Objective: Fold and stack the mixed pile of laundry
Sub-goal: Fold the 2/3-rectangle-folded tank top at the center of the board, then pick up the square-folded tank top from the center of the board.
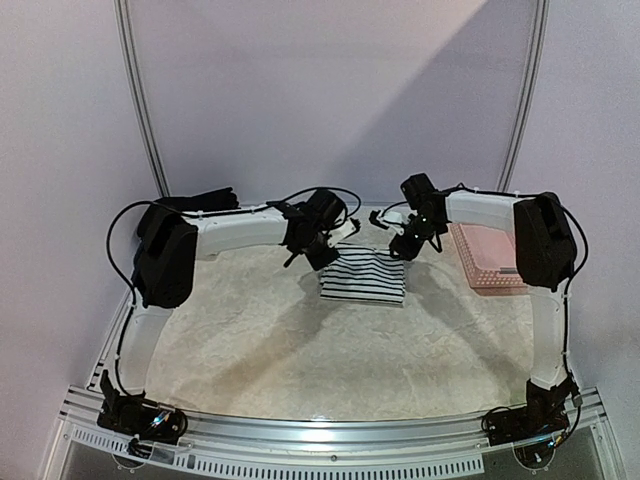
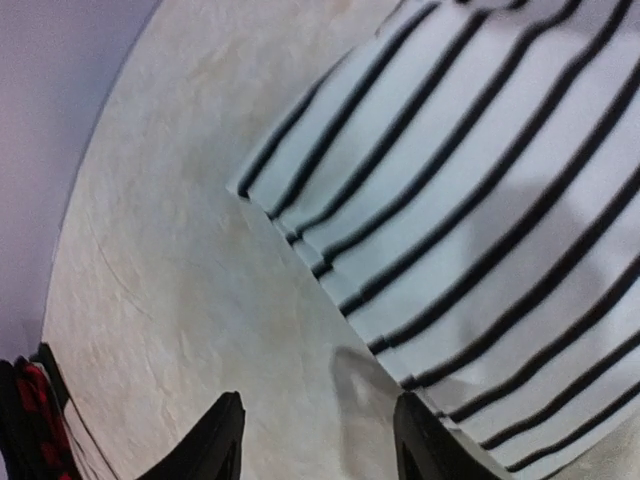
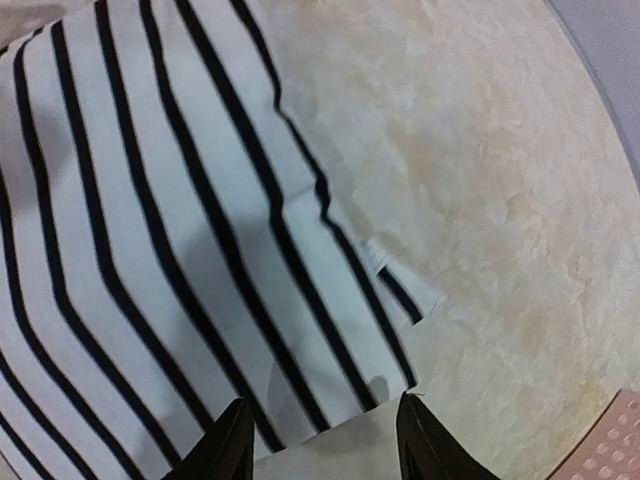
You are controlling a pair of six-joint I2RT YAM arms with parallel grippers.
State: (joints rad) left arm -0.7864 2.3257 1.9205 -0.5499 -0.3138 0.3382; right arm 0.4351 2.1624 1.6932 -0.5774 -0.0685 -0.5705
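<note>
Left claw (image 2: 318, 420) and right claw (image 3: 322, 410) hang wide, empty, over the folded striped tank top (image 1: 362, 277); the plaid piece (image 2: 33, 415) beside the left claw awaits.

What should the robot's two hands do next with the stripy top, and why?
Probably raise both arms clear. The striped tank top lies folded flat on the table. The left gripper and right gripper hover open by its far corners, holding nothing, so this fold looks done.
</note>
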